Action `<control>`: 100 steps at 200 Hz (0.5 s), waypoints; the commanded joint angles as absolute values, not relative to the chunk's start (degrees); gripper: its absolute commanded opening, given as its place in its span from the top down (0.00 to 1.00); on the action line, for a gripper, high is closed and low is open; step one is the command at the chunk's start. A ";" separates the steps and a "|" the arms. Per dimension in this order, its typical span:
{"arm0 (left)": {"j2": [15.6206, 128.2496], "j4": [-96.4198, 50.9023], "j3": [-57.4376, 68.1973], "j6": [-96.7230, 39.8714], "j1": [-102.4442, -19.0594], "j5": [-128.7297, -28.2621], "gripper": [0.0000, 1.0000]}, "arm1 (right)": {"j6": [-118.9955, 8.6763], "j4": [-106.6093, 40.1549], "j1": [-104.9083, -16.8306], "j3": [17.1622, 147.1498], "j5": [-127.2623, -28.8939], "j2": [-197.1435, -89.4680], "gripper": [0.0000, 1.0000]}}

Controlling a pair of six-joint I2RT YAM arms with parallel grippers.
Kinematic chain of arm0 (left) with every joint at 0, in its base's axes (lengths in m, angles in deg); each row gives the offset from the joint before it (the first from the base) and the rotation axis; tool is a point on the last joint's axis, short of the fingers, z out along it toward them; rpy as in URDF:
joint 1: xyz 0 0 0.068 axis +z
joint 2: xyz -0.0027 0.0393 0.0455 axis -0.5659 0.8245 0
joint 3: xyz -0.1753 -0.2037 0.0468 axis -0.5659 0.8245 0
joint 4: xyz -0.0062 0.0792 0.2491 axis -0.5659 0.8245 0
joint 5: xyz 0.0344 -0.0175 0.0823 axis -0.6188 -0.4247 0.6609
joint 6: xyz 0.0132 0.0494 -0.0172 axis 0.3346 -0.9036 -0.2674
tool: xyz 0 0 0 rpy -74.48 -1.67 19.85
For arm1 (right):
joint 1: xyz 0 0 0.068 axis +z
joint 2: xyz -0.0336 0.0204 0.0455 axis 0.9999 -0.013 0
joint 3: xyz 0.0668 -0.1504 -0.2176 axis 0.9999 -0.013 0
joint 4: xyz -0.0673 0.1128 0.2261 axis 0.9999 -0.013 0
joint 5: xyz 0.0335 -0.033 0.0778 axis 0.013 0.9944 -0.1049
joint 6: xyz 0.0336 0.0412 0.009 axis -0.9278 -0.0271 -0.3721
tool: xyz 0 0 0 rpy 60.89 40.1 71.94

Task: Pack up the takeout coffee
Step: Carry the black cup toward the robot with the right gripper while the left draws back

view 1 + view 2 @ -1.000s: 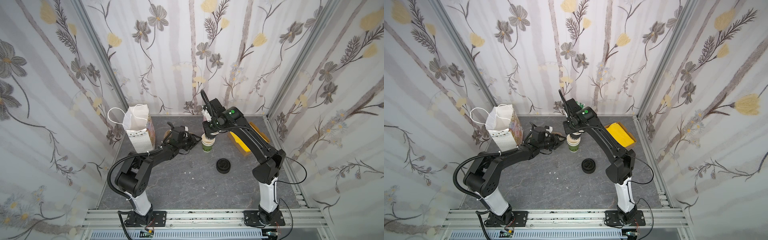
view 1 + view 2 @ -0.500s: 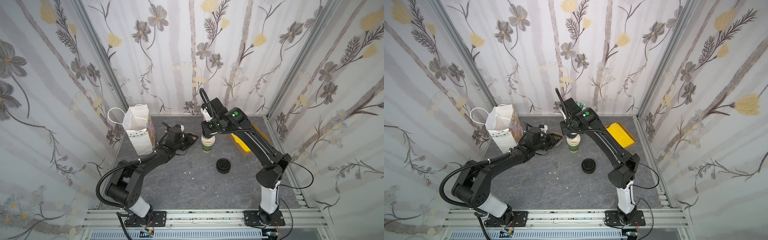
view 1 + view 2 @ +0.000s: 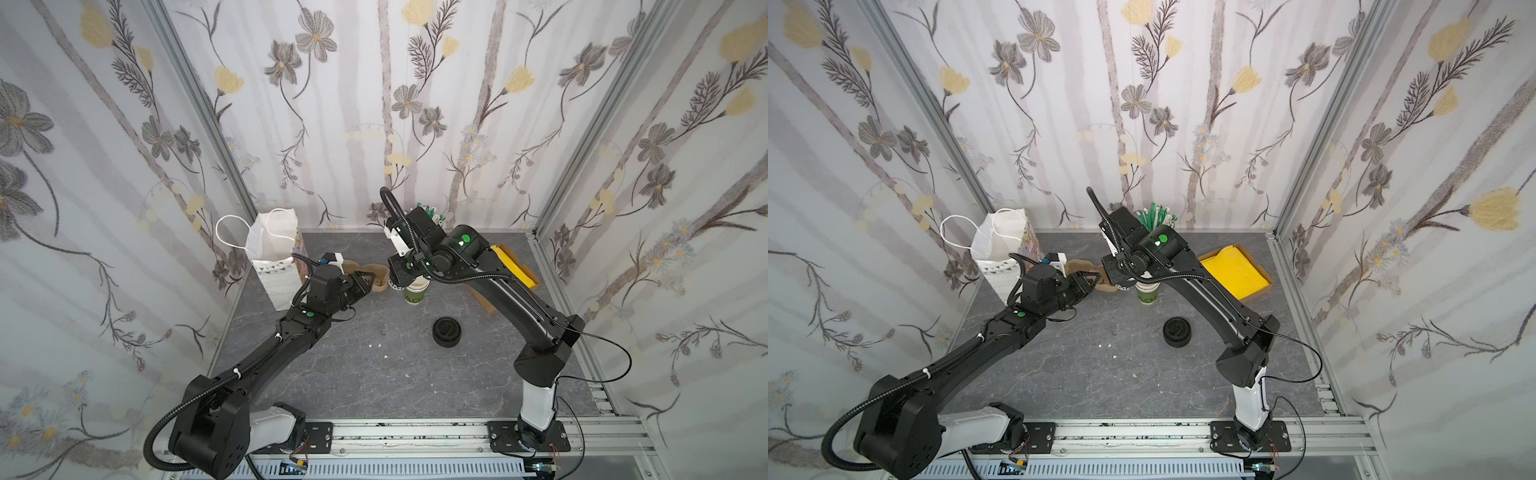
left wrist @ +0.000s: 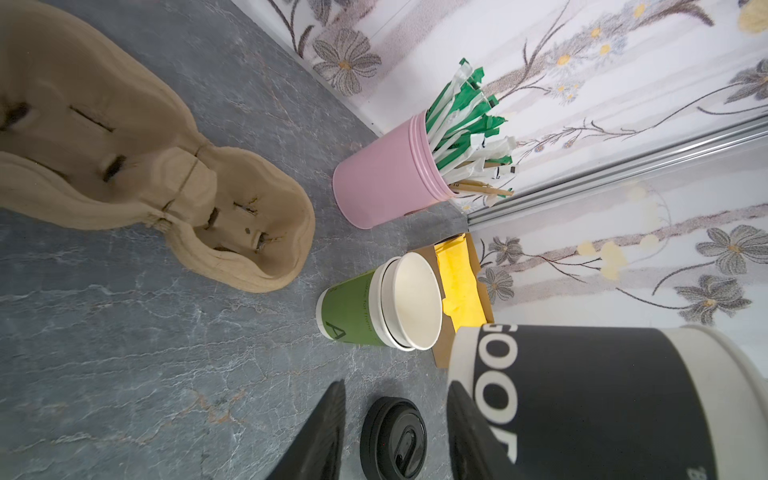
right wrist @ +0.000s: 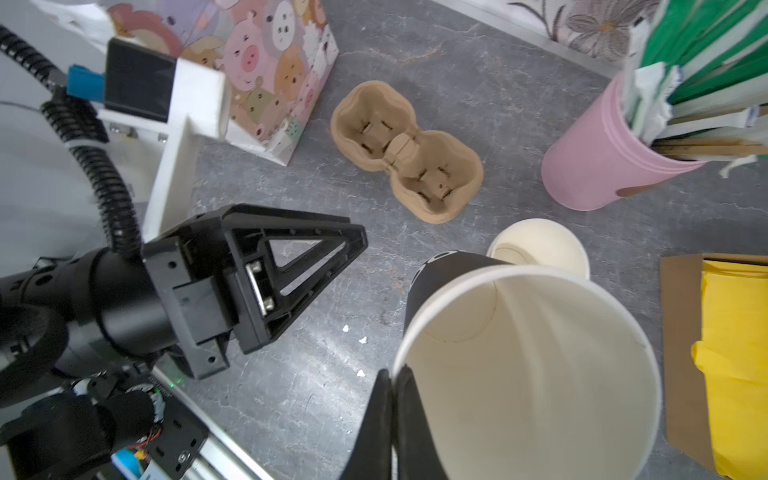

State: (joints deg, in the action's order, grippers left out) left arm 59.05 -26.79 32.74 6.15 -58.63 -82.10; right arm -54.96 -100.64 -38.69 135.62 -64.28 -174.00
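The takeout coffee is a black paper cup (image 5: 528,365) with white lettering, cream-white inside, and it wears no lid. My right gripper (image 5: 392,382) is shut on its rim and holds it above the table, just left of the green cup stack (image 3: 415,293). The cup (image 4: 602,395) also fills a corner of the left wrist view. My left gripper (image 4: 397,399) is open with nothing between its fingers, and one finger is close beside the cup's base. In both top views it (image 3: 370,276) points at the cup (image 3: 1126,286). A black lid (image 3: 446,331) lies loose on the table.
A white handled bag (image 3: 276,257) with a cartoon side stands at the back left. A brown pulp cup carrier (image 5: 407,153) lies between bag and cups. A pink cup of straws (image 4: 386,178) stands by the back wall. A box of yellow napkins (image 3: 1233,270) is at the right.
The right arm has swung its elbow outward, and the black cup now hangs just left of the green stack. The left arm has drawn back, its gripper staying near the cup.
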 commanded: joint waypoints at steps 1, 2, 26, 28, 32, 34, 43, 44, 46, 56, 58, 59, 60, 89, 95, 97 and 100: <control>55.62 -22.87 33.37 6.00 -58.50 -78.46 0.58 | -54.97 -100.31 -37.03 136.03 -64.56 -173.05 1.00; 55.45 -22.68 33.40 6.06 -58.48 -78.45 0.57 | -54.92 -100.28 -36.95 136.03 -64.58 -172.99 1.00; 50.98 -17.78 33.88 6.44 -58.49 -77.86 0.57 | -56.08 -101.59 -34.20 136.03 -65.29 -172.66 1.00; 50.62 -17.34 33.90 6.46 -58.46 -77.88 0.58 | -56.27 -101.76 -33.92 136.03 -65.25 -172.68 1.00; 50.07 -16.49 33.88 6.55 -58.46 -77.87 0.57 | -56.61 -102.03 -33.41 135.99 -65.24 -172.67 1.00; 49.71 -16.03 33.87 6.56 -58.48 -77.95 0.57 | -56.77 -102.13 -33.15 136.02 -65.22 -172.71 1.00; 48.46 -14.22 33.81 6.39 -58.39 -78.17 0.57 | -57.67 -102.96 -32.05 136.03 -65.13 -172.91 1.00; 48.30 -14.05 33.80 6.39 -58.42 -78.13 0.57 | -57.85 -103.02 -31.96 136.03 -65.13 -172.96 1.00; 48.12 -13.64 33.83 6.34 -58.51 -78.14 0.57 | -58.20 -103.10 -31.77 135.99 -65.06 -173.00 1.00; 46.89 -11.50 33.63 6.30 -58.46 -77.83 0.57 | -59.60 -103.95 -30.82 135.94 -64.93 -173.49 1.00; 46.67 -11.02 33.61 6.27 -58.46 -77.74 0.57 | -59.85 -104.06 -30.63 135.94 -64.84 -173.57 1.00; 46.58 -10.78 33.61 6.24 -58.46 -77.65 0.57 | -59.95 -104.14 -30.50 135.94 -64.80 -173.65 1.00; 46.53 -10.66 33.52 6.22 -58.46 -77.61 0.57 | -60.13 -104.22 -30.39 135.94 -64.75 -173.73 1.00; 43.61 -5.10 32.70 5.20 -58.39 -75.46 0.56 | -64.21 -104.44 -28.33 135.29 -65.02 -175.37 1.00; 42.83 -4.18 32.64 4.88 -58.36 -75.05 0.56 | -65.44 -104.19 -28.16 134.84 -65.29 -175.55 1.00; 42.63 -3.92 32.69 4.71 -58.35 -75.05 0.56 | -65.70 -103.99 -27.99 134.73 -65.43 -175.63 1.00; 42.30 -3.60 32.80 4.49 -58.30 -74.90 0.56 | -66.02 -103.65 -27.79 134.44 -65.61 -175.65 1.00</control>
